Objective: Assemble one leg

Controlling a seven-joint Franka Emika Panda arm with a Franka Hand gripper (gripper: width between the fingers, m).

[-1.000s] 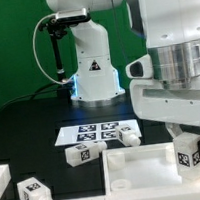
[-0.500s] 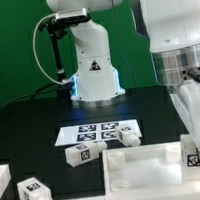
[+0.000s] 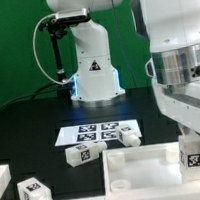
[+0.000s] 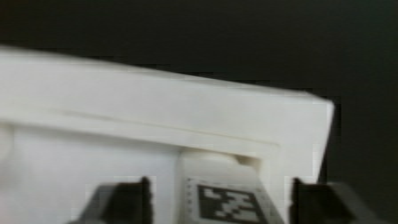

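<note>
We see the gripper (image 3: 192,150) at the exterior view's right, its two fingers open around a leg (image 3: 192,157) with the marker tag facing the camera. The leg sits over the corner of the white tray piece (image 3: 146,165); in the wrist view the fingers (image 4: 128,200) flank the tagged leg (image 4: 222,197). Three more legs (image 3: 80,156) lie on the black table (image 3: 31,126), near the marker board (image 3: 87,133).
</note>
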